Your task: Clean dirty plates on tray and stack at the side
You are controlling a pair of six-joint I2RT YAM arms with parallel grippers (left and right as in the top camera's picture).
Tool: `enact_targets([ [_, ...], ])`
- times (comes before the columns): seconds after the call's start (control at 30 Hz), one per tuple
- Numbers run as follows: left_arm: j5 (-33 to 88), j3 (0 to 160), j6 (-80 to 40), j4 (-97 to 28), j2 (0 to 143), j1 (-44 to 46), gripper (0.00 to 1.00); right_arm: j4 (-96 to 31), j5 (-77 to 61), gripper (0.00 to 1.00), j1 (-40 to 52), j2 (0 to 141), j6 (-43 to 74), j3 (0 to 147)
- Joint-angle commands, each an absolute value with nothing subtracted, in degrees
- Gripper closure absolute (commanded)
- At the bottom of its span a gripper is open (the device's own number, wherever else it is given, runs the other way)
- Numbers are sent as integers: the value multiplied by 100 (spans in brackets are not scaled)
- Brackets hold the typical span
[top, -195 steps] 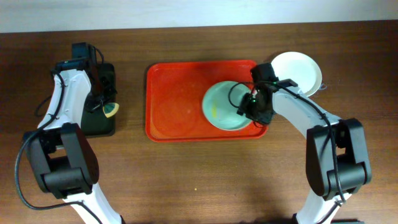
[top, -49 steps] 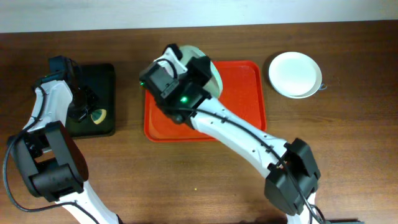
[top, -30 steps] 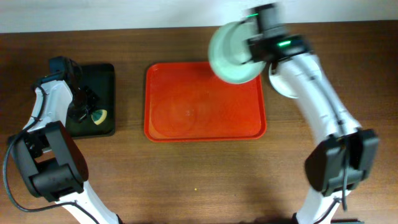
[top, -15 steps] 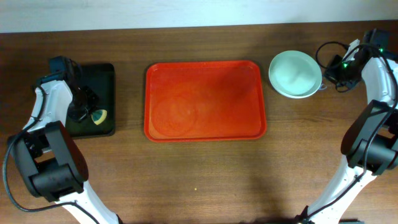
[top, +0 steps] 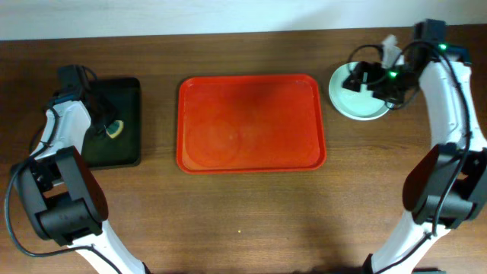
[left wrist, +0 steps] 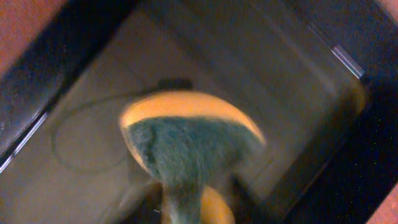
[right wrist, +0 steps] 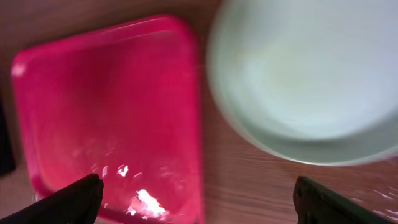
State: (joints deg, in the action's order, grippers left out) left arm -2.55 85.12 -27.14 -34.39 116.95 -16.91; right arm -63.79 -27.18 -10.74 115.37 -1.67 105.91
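Observation:
The red-orange tray [top: 251, 122] lies mid-table with nothing on it; it also shows in the right wrist view [right wrist: 106, 112]. A pale mint-blue plate [top: 358, 103] tops the stack to the tray's right, on the wood; any plates under it are hidden. It fills the upper right of the right wrist view [right wrist: 305, 74]. My right gripper [top: 364, 78] hovers over this plate, open and empty, jaws wide apart [right wrist: 199, 199]. My left gripper [top: 110, 128] is over the black tray [top: 125, 95], opening around a yellow-green sponge [left wrist: 186, 143].
The black tray stands at the far left, a short gap from the red tray. Thin cables run by the plate stack's right side [top: 396, 103]. Bare wood table [top: 243, 221] stretches along the front.
The right gripper carried the mint plate off the tray, set it on the white plate at the right, let go, and has now swung back over the stack. The left gripper shifted slightly with the sponge.

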Motion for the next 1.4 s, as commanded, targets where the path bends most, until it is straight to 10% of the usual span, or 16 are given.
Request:
enact_targets([
  [0.0,-303,8628,-2620,-3205,11747,-1695,0,-6420,-2827,1,-539,11078,-412,10604],
  [0.4,283,9437,-2204,-5804,9653,-1688,1,-7577,-1535,1,821,8473,-580,10602],
  [1.37,279,9282,-2307,-5798,9662,-1695,1,-8025,-1603,1,1531,7887,-556,10591],
])
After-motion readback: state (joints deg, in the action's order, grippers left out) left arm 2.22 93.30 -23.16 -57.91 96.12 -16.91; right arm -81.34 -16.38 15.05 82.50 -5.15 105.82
